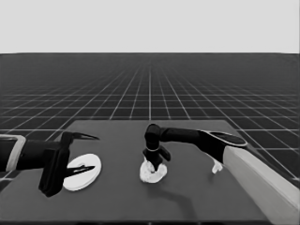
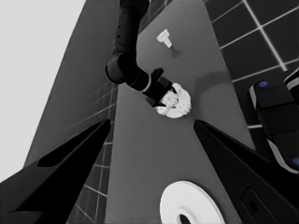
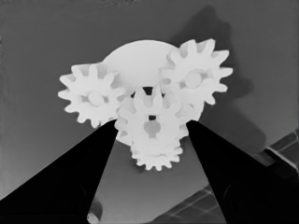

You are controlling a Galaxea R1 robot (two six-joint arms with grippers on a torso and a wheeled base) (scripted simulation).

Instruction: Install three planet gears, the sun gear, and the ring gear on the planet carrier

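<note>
The table (image 1: 117, 201) has lots of bare room. The wide strip along its far edge at 12 o'clock is bare, and so is the strip along the near edge at 6 o'clock. There is also a bare gap between the two round parts.

The smaller round part (image 1: 153, 174) lies near the middle of the table, well away from every edge. The larger round part (image 1: 82, 172) lies flat toward 8 o'clock, close to the left edge. A thin white piece (image 1: 216, 166) sits at 3 o'clock from the smaller round part, just beside the pale part of the right arm and near the right edge.

The right arm comes in from the lower right corner, runs across toward 9 o'clock, then bends at the wrist and points down. The right gripper (image 1: 154, 164) is right on top of the smaller round part (image 3: 135, 58). Its fingers (image 3: 74, 177) grip the middle gear (image 3: 152, 122), one on each side, touching its teeth. Two side gears (image 3: 91, 98) (image 3: 196, 79) sit on the part, and the middle gear is held above them. A fourth gear (image 3: 156, 158) peeks out from behind the middle gear.

The left arm waits at the left edge, at 9 o'clock. The left gripper (image 1: 95, 153) hangs over the larger round part (image 2: 189, 205) with its fingers (image 2: 70, 154) spread wide, holding nothing.
</note>
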